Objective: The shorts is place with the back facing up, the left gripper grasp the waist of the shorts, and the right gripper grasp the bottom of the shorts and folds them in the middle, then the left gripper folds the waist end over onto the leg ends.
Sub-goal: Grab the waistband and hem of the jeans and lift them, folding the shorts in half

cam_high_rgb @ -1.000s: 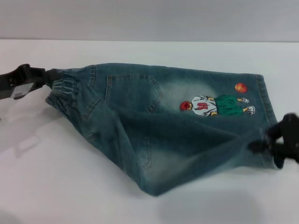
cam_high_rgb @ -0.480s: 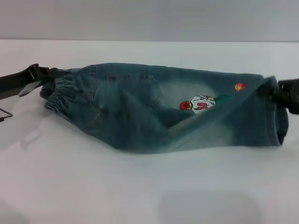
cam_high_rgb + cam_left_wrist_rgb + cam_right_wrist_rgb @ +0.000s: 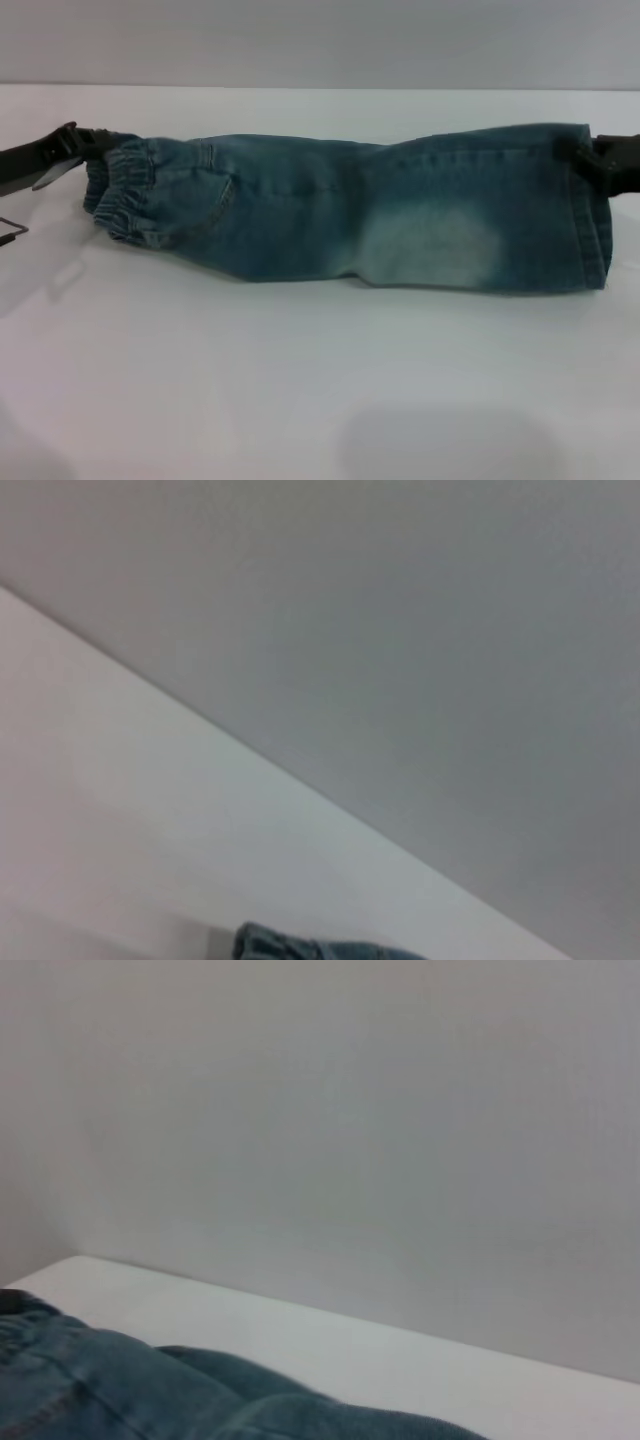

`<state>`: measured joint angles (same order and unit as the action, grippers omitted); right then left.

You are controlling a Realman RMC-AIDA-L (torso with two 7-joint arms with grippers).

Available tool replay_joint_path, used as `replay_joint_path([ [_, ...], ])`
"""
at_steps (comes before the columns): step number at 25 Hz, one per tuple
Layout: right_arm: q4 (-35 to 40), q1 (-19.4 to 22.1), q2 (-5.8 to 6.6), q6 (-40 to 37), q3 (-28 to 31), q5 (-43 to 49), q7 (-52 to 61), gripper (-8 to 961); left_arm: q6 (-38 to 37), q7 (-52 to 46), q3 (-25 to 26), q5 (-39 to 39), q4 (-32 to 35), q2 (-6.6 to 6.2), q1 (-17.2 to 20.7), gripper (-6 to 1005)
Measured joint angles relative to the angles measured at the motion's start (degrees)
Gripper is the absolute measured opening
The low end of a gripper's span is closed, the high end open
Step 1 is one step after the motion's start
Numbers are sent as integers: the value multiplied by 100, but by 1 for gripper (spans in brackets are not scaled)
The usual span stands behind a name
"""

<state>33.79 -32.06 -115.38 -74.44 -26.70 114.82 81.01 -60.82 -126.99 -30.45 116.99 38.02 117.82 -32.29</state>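
Note:
The blue denim shorts (image 3: 350,215) lie folded lengthwise into a long strip across the white table (image 3: 300,380), cartoon hidden inside the fold. The puckered waist (image 3: 125,195) is at the left end, with my left gripper (image 3: 88,150) shut on its far corner. The bottom of the shorts, the leg ends (image 3: 590,215), is at the right end, where my right gripper (image 3: 578,155) is shut on the far corner of the hem. A bit of denim (image 3: 300,945) shows in the left wrist view, and denim folds (image 3: 150,1390) show in the right wrist view.
A grey wall (image 3: 320,40) stands behind the table's far edge. White tabletop runs in front of the shorts. A thin black cable (image 3: 10,235) hangs at the left edge.
Both grippers carried the near half of the shorts up and over to the far side. The shorts went from spread open to a folded strip, covering the cartoon and ball.

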Motion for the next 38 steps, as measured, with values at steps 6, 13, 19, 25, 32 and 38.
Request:
replay_joint_path([
  [6,-290,-110,-39,654,9,-4,-3,-1,151,54,-39,-163,-8,2,-4,132],
  [13,-417,-117,-50,1023,39,-5,-7,-2,219,59,-329,-431,-4,1,-123,143],
  [19,-546,-157,-123,1427,21,-81,-7,-2,540,61,-515,-471,-5,6,-325,152],
  [25,-820,-385,-200,2058,-15,-106,-157,-1,991,21,-872,-503,-12,6,-510,161],
  [32,-981,-615,-204,2492,-21,-97,-173,26,1254,51,-919,-507,-29,-1,-577,172],
  [38,-1030,-683,-202,2689,-19,-50,-86,50,1500,239,-919,-506,-147,-3,-522,181],
])
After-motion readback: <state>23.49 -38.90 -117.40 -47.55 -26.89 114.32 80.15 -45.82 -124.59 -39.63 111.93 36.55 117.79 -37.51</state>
